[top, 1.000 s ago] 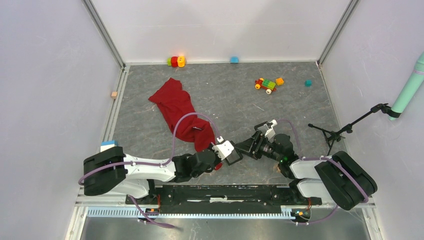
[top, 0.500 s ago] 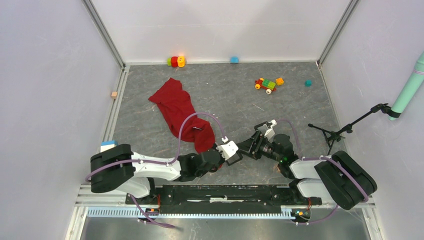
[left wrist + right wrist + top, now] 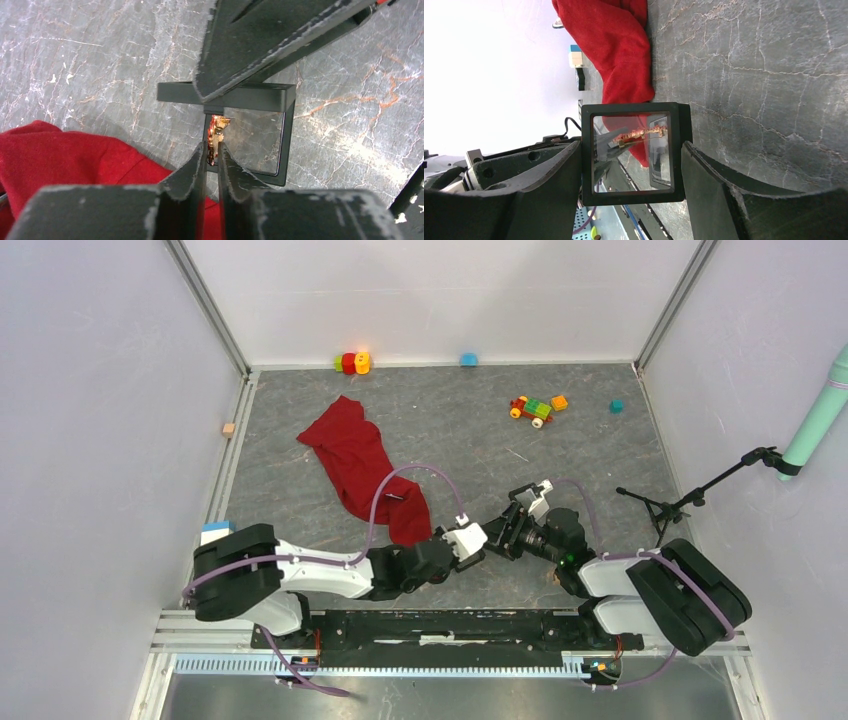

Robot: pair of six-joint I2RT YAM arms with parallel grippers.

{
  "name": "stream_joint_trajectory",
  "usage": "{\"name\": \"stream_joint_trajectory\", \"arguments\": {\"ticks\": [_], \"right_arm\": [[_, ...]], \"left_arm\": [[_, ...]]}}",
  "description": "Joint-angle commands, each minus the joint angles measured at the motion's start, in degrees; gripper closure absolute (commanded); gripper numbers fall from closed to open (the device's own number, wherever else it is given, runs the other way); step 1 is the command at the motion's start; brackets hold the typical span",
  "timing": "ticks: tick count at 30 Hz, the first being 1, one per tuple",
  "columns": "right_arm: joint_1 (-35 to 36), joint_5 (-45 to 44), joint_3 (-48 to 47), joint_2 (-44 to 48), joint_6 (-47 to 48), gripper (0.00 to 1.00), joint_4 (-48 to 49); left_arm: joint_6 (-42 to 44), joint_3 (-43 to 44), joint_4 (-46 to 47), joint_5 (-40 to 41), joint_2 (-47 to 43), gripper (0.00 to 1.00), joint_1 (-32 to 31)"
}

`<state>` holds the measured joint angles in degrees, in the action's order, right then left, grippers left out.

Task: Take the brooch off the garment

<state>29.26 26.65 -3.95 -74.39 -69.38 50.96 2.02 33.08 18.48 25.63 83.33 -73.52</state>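
Observation:
The red garment [image 3: 365, 465] lies crumpled on the grey table, left of centre; it also shows in the left wrist view [image 3: 75, 160] and the right wrist view [image 3: 619, 45]. My left gripper [image 3: 212, 150] is shut on the gold and red brooch [image 3: 216, 130], clear of the garment. It holds the brooch at the edge of a small black-framed clear box [image 3: 286, 135]. My right gripper [image 3: 630, 150] is shut on that box [image 3: 634, 196]; the brooch [image 3: 639, 133] shows through its clear pane. In the top view both grippers meet near the front centre, left [image 3: 483, 537] and right [image 3: 505, 530].
Toy bricks lie at the back: a red and yellow one [image 3: 351, 362], a blue one [image 3: 468, 359], a toy car [image 3: 532, 409], a teal block [image 3: 617, 406]. A black stand [image 3: 690, 500] is at the right. A small orange block [image 3: 229, 428] sits by the left wall.
My left arm has moved slightly right, holding the brooch at the box in my right gripper. The right arm has hardly moved.

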Motion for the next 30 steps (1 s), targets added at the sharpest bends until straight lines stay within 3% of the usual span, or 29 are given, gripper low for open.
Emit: {"name": "stream_joint_trajectory", "arguments": {"ticks": [1,6,11,19,25,30], "right_arm": [[0.3,-0.3,-0.6,-0.6,-0.5,0.41,3.6],[0.2,-0.2,-0.9,-1.2,-0.5,0.41,3.8],[0.2,-0.2,-1.0,-1.8,-0.3,0.41,3.9],[-0.5,-0.6,-1.2,-2.2,0.8,0.41,3.1],[-1.2,-4.4,-5.9,1.3,11.6,0.39,-13.1],[-1.2,-14.5,-11.2,7.8,22.9,0.39,-32.6]], "left_arm": [[0.5,4.6,-3.5,-1.2,2.3,0.79,-1.0],[-1.4,6.6,-7.7,-2.5,3.1,0.62,-1.2],[-3.1,6.6,-8.1,-6.1,2.3,0.54,-1.2],[-5.1,3.8,-6.4,-8.4,-1.6,0.33,-0.9],[-9.5,0.4,-5.2,-10.3,-7.1,0.23,2.8],[-15.8,-2.1,-5.4,-16.8,-11.4,0.20,11.7]]}}
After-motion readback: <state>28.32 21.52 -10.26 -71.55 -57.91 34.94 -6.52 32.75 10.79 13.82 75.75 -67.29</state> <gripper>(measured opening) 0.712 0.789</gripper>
